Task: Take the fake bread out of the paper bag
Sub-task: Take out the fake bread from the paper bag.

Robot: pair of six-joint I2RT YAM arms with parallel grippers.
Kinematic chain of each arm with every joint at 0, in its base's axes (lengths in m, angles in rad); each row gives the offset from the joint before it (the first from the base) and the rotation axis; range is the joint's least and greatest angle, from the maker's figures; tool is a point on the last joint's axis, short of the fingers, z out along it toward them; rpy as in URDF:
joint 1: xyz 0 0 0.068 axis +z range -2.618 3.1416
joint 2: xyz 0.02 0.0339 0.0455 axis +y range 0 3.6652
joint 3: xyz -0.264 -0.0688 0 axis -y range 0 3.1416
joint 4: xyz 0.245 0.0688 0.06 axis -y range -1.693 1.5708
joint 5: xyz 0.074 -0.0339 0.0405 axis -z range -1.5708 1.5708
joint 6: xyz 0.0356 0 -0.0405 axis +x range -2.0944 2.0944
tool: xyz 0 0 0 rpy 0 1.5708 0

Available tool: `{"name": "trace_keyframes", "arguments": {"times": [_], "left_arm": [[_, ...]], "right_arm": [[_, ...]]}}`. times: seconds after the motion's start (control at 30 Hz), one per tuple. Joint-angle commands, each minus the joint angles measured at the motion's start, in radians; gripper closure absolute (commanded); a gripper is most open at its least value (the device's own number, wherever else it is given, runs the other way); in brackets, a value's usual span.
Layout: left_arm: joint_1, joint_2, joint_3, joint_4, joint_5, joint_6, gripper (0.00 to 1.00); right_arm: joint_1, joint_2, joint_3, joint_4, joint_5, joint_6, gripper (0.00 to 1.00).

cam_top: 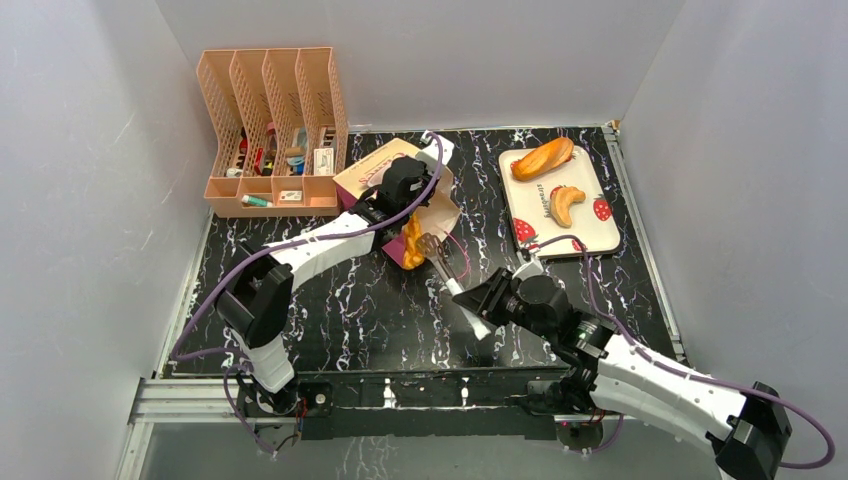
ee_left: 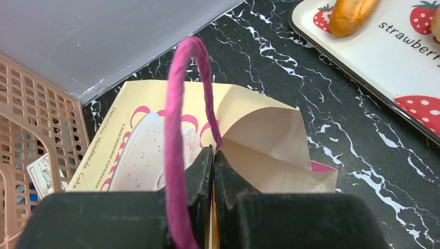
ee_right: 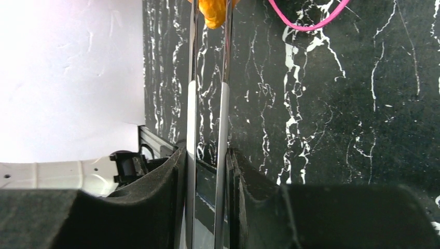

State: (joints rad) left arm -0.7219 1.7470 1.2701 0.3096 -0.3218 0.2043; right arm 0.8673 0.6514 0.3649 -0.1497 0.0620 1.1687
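Note:
The paper bag (cam_top: 366,172) lies on its side at the back middle, mouth facing the front. My left gripper (cam_top: 396,212) is shut on the rim of the bag's mouth; the left wrist view shows its jaws (ee_left: 212,155) pinching the tan paper (ee_left: 259,135), with a pink string handle (ee_left: 176,155) looped over one finger. An orange piece of fake bread (cam_top: 411,250) sits in the mouth. My right gripper (cam_top: 478,305) is shut on metal tongs (cam_top: 445,268), whose tips are closed on the bread. In the right wrist view the tong arms (ee_right: 224,104) run up from the gripper (ee_right: 207,155) to the bread (ee_right: 212,13).
A white strawberry tray (cam_top: 590,235) at the back right carries two more pieces of fake bread (cam_top: 542,158) (cam_top: 566,204); it also shows in the left wrist view (ee_left: 373,57). A peach file rack (cam_top: 270,110) stands at the back left. Grey walls enclose the black marbled table.

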Motion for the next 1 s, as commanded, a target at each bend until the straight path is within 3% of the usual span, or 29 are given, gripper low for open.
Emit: {"name": "trace_keyframes", "arguments": {"times": [0.0,0.3,0.67,0.97], "left_arm": [[0.006,-0.020,0.028,-0.006,-0.007,-0.018,1.00],[0.006,-0.055,-0.016,0.003,0.031,-0.034,1.00],[0.006,-0.105,-0.040,-0.010,0.153,-0.078,1.00],[0.006,-0.117,-0.056,-0.009,0.183,-0.102,1.00]], "right_arm": [[-0.002,0.050,0.046,0.121,0.007,-0.032,1.00],[-0.004,0.133,0.096,0.164,0.037,-0.076,1.00],[-0.045,0.411,0.059,0.414,-0.049,-0.073,0.99],[-0.069,0.541,0.062,0.547,-0.105,-0.078,0.75]]}}
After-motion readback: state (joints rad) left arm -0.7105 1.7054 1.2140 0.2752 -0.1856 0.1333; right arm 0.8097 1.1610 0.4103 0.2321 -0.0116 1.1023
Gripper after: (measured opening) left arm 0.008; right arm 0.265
